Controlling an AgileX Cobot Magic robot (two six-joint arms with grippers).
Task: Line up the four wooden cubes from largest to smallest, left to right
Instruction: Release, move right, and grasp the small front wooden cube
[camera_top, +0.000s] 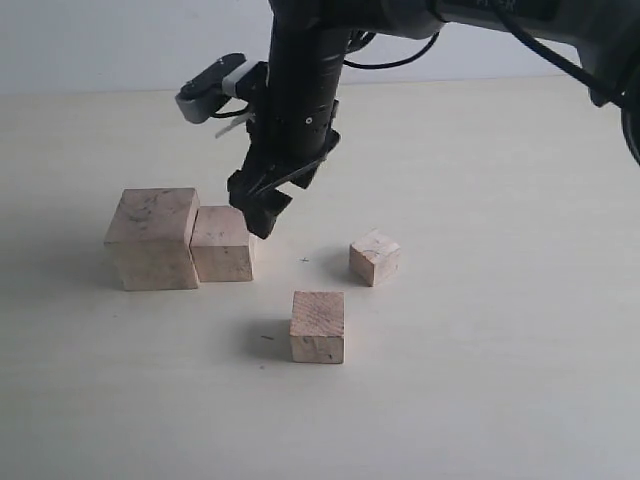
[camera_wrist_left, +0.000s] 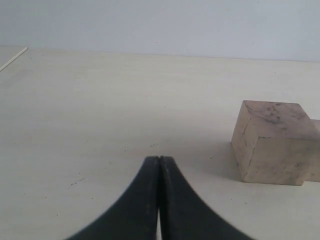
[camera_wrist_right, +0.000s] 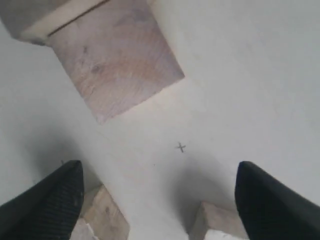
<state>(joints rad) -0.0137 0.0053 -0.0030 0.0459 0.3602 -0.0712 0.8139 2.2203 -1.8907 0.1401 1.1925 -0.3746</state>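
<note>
The largest cube (camera_top: 150, 238) stands at the left, with the second cube (camera_top: 222, 243) touching its right side. The third cube (camera_top: 318, 326) sits alone nearer the front, and the smallest cube (camera_top: 374, 257) lies to the right. My right gripper (camera_top: 275, 200) hangs open and empty just above and to the right of the second cube. From the right wrist, the second cube (camera_wrist_right: 117, 70) lies beyond the open gripper (camera_wrist_right: 158, 167). Corners of the third cube (camera_wrist_right: 102, 215) and the smallest cube (camera_wrist_right: 215, 222) show beside the fingertips. My left gripper (camera_wrist_left: 159, 159) is shut and empty over bare table, well short of the largest cube (camera_wrist_left: 272, 142).
A small pencilled cross (camera_top: 305, 260) marks the pale tabletop (camera_top: 500, 380) between the second and smallest cubes. The right arm (camera_top: 300, 80) comes down from the top of the exterior view, its wrist camera (camera_top: 210, 92) sticking out to the left.
</note>
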